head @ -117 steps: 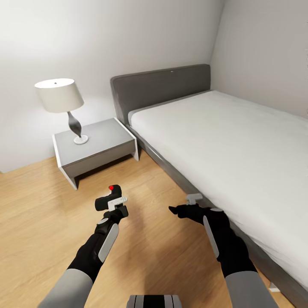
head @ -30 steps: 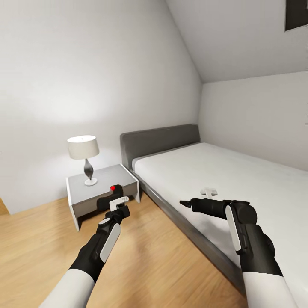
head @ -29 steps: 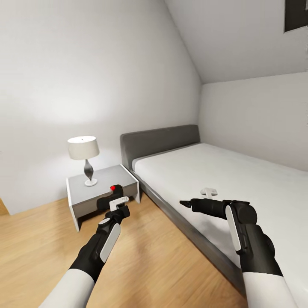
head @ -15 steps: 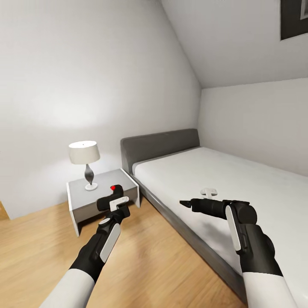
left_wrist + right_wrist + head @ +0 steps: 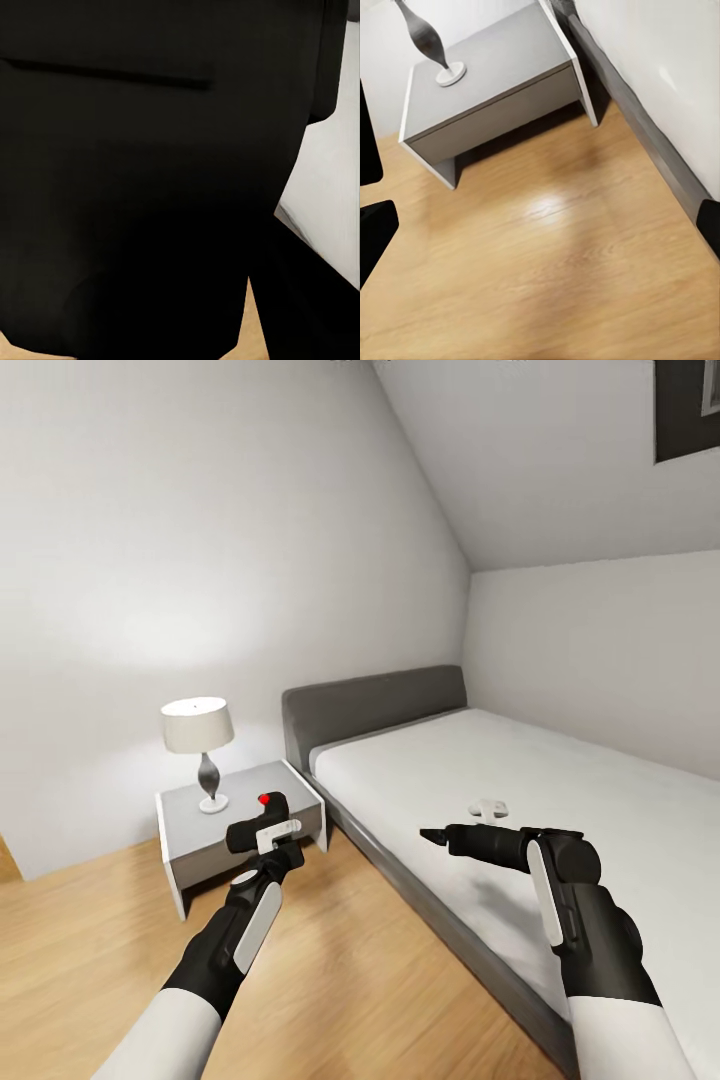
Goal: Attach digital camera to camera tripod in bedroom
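i have the digital camera (image 5: 258, 820) clamped in my left claw (image 5: 276, 840), a small black box with a red dot on its top, held out in front of me at about 11 o'clock, above the wood floor (image 5: 360, 960). in the left wrist view the camera's black body (image 5: 150, 180) sits right against the lens, which fits a firm hold. my right claw (image 5: 455, 830) carries nothing; two black fingers stand apart, so i call it wide, hovering at about 1 o'clock over the near edge of the bed (image 5: 560, 790).

i am in the bedroom, judging by what lies ahead: the grey headboard (image 5: 375, 705) at 12 o'clock, a grey nightstand (image 5: 240, 825) at 11 o'clock with a white-shaded lamp (image 5: 200, 745) on it, and pale walls on both sides. a dark-framed skylight sits high at 2 o'clock. the right wrist view looks down on the nightstand (image 5: 480, 82) and bare floorboards (image 5: 555, 255).

as for progress, i judge the pick-up done and the carry into the room done. what is left is the main part: i see no camera tripod from here, so i have yet to find it, come up to it, and set the camera on its head. i would guess turning to look around the room comes next.
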You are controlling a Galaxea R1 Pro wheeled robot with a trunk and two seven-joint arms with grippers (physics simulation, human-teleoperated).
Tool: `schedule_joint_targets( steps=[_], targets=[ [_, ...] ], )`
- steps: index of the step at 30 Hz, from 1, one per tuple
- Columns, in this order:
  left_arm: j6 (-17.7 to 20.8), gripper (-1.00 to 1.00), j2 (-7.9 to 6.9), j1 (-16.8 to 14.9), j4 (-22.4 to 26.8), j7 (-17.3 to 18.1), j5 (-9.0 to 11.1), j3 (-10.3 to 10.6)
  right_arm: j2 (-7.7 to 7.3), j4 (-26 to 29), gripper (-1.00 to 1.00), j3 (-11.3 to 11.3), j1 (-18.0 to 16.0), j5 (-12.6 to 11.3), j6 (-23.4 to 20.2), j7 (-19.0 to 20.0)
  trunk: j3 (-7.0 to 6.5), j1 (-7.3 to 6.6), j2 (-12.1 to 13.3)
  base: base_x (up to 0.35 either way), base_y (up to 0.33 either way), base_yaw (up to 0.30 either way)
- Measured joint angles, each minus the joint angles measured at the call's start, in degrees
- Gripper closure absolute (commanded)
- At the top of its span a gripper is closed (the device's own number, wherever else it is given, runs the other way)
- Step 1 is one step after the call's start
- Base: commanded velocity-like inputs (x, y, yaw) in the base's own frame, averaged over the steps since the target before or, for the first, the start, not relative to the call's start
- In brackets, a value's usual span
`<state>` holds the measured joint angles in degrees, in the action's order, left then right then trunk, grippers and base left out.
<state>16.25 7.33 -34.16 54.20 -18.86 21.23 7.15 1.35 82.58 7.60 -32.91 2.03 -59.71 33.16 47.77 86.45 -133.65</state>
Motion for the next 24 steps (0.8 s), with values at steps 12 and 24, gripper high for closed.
schedule_joint_targets(
  steps=[12,24],
  targets=[
    [0.0,1.0,0.0,0.0,0.0,0.0,0.0,0.0,0.09,-0.1,-1.0,0.0,0.0,0.0,0.0,0.0,-2.15,-2.64,4.8,0.0,0.0,0.0],
    [0.0,1.0,0.0,0.0,-0.1,0.0,0.0,0.0,0.09,-0.2,-1.0,0.0,0.0,-0.1,0.0,0.0,-4.31,-5.27,9.6,0.0,0.0,0.0]
  ],
)
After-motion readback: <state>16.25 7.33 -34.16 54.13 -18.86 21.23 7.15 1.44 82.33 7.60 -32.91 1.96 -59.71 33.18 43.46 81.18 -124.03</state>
